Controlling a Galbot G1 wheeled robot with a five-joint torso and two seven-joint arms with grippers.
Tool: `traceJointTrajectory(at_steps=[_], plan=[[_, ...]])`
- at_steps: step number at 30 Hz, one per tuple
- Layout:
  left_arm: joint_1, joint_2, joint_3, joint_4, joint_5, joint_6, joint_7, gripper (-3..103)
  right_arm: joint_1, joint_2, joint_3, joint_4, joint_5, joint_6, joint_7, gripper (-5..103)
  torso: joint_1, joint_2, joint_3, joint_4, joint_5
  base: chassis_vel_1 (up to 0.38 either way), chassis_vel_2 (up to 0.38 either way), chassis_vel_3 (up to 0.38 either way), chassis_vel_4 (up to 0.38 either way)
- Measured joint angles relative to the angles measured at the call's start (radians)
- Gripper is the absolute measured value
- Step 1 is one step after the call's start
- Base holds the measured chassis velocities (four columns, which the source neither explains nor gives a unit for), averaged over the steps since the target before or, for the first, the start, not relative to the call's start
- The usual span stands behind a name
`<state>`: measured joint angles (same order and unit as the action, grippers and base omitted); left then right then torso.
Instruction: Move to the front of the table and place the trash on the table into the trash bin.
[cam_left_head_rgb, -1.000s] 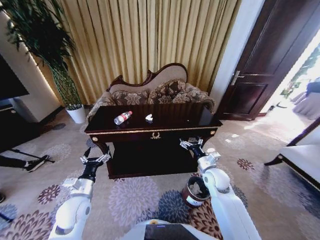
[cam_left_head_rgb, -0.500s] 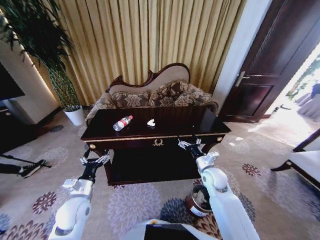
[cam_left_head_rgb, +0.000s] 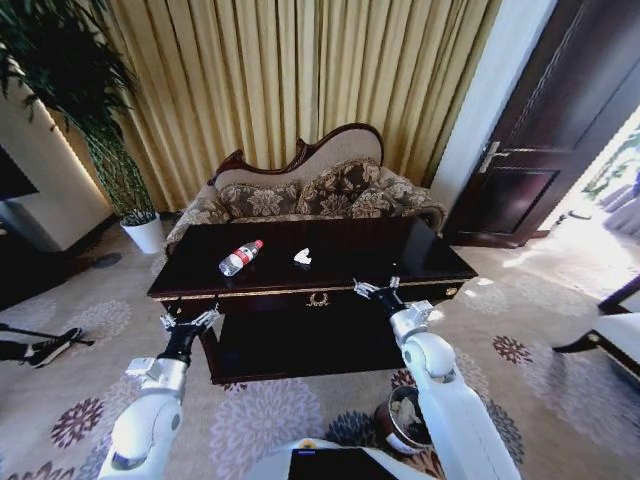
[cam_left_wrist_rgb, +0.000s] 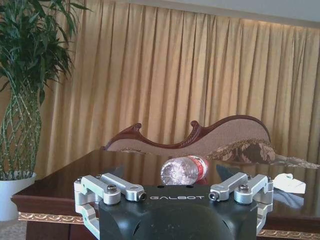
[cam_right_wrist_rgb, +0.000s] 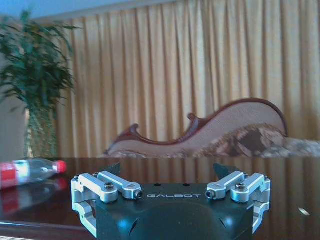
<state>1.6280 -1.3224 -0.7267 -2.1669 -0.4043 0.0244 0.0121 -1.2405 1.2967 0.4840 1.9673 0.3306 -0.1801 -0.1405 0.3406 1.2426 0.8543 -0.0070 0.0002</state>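
**Both arms raised at the front edge of the surface, jaws open and empty**

We stand facing the long front edge of the dark glossy table (cam_left_head_rgb: 420, 262), with the sofa (cam_left_head_rgb: 310, 190) behind its far edge and gold curtains (cam_left_head_rgb: 300, 80) beyond that.

Our left gripper (cam_left_head_rgb: 187, 323) is held up just off the front edge, near the left front corner. Its jaws are spread wide and hold nothing. In the left wrist view this gripper (cam_left_wrist_rgb: 175, 192) sits level with the surface, looking across it at the bottle.

Our right gripper (cam_left_head_rgb: 376, 292) is at the front edge too, right of the gold emblem (cam_left_head_rgb: 318, 298), touching the trim or clear of it; we cannot tell which. Its jaws are also spread wide and empty, as the right wrist view shows (cam_right_wrist_rgb: 170, 187).

The plastic bottle (cam_left_head_rgb: 239, 257) with its red label lies on its side on the left half of the surface, cap pointing toward the far edge. A crumpled white paper wad (cam_left_head_rgb: 302, 257) lies near the middle of the surface, apart from the bottle and to its right.

The trash bin (cam_left_head_rgb: 405, 425) stands on the patterned carpet (cam_left_head_rgb: 260, 420) below our right arm, in front of the table's right part, with white paper already inside. A potted plant (cam_left_head_rgb: 115, 160) stands beyond the left far corner.
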Motion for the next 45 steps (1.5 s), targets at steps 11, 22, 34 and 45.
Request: traceJointTrajectory(at_steps=[11, 22, 34, 45], plan=[[0.014, 0.001, 0.0, -0.019, 0.008, -0.001, 0.0, 100, 0.104, -0.101, -0.123, 0.007, 0.119, -0.039, 0.0, 100, 0.0, 0.0, 0.0, 0.0001, 0.0, 0.0, 0.0, 0.0, 0.0], [0.025, -0.002, 0.01, -0.04, 0.025, 0.007, -0.007, 100, 0.346, -0.118, -0.253, -0.214, 0.171, -0.039, 0.0, 100, 0.0, 0.0, 0.0, 0.0001, -0.0002, 0.0, 0.0, 0.0, 0.0], [0.039, -0.009, 0.015, -0.024, 0.048, 0.009, -0.017, 100, 0.577, -0.175, -0.473, -0.36, 0.175, -0.105, 0.0, 100, 0.0, 0.0, 0.0, 0.0002, -0.0003, 0.0, 0.0, 0.0, 0.0], [0.038, -0.019, 0.004, -0.021, 0.048, 0.008, -0.017, 100, 0.744, -0.166, -0.593, -0.443, 0.223, -0.193, 0.0, 100, 0.0, 0.0, 0.0, 0.0002, -0.0003, 0.0, 0.0, 0.0, 0.0]])
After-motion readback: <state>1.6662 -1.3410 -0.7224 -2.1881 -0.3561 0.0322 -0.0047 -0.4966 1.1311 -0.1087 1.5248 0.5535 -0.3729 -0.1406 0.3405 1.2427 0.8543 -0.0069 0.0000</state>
